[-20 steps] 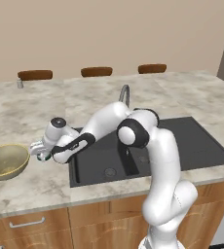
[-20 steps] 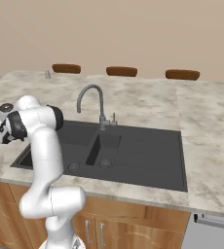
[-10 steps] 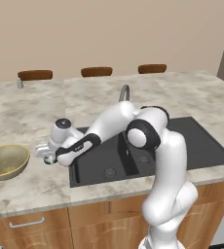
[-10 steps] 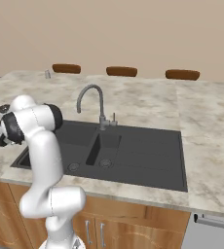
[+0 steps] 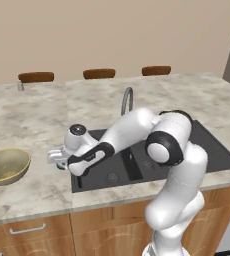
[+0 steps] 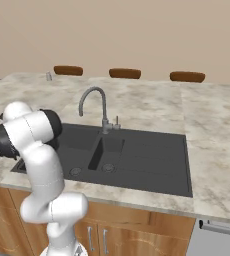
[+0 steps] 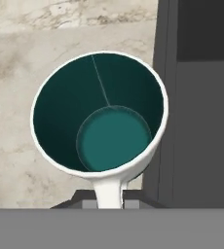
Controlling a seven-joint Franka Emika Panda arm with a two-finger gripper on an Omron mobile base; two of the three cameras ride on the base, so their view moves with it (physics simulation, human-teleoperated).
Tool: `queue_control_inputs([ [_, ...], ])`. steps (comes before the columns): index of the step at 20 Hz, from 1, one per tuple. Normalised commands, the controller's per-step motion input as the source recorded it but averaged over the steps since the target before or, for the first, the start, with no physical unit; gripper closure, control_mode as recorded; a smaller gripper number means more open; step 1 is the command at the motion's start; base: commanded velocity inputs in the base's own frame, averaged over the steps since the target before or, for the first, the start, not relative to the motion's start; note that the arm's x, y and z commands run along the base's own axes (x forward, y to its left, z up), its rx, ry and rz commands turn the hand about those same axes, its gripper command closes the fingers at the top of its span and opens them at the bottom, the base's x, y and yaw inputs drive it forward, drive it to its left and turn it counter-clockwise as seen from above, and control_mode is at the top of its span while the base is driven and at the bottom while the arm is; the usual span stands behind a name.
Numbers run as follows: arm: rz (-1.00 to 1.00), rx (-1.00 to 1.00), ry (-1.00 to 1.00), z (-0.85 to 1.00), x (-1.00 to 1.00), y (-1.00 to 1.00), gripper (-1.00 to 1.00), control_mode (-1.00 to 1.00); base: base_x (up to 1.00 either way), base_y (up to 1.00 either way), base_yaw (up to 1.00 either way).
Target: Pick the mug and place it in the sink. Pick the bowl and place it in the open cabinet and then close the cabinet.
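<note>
Tool (image 5: 57,159) pinched on mug (image 7: 100,113) handle, mug upright on worktop (image 5: 42,187) just left of sink (image 5: 137,167) rim, basin lying right of the grip.

The arm (image 5: 177,165) is glossy white, built of fat rounded segments. Black bands ring the joints, with a white round cap at the elbow and a dark one on the wrist. The hand (image 5: 62,157) is pale grey and blocky.
</note>
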Motion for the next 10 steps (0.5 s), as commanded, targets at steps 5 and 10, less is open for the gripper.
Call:
queue_control_inputs([
  [5, -0.11, 0.0, 0.0, 0.52, -0.25, -0.4, 1.0, -1.0, 0.0, 0.0, 0.0],
  [10, -0.13, 0.0, 0.01, 0.17, -0.07, -0.65, 1.0, -1.0, 0.0, 0.0, 0.0],
])
